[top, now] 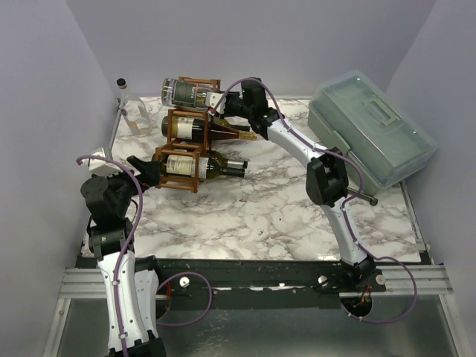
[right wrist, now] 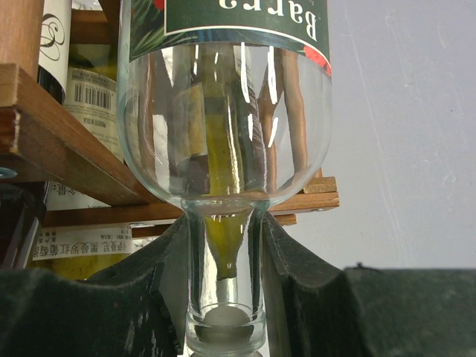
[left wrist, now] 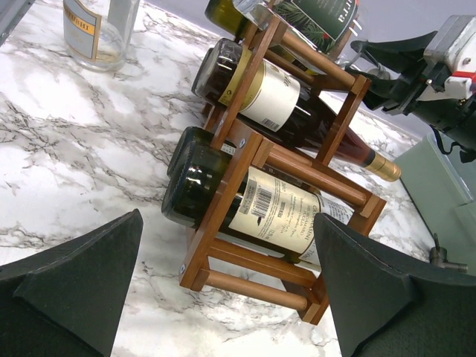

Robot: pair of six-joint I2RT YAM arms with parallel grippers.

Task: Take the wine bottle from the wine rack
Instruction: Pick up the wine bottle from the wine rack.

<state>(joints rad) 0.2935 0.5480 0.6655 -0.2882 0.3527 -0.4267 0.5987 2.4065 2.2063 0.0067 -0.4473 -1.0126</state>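
We see wine bottle [top: 187,93] lying 9-to-3 o'clock atop wine rack [top: 172,125], neck clamped by right claw [right wrist: 223,260] (left claw [top: 145,169] gapes).

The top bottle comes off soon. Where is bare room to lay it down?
Free: the marble table in front of the wine rack to the near edge; also between rack and toolbox, under the right arm. Crowded: back-left corner, with rack, upright bottle, left arm.
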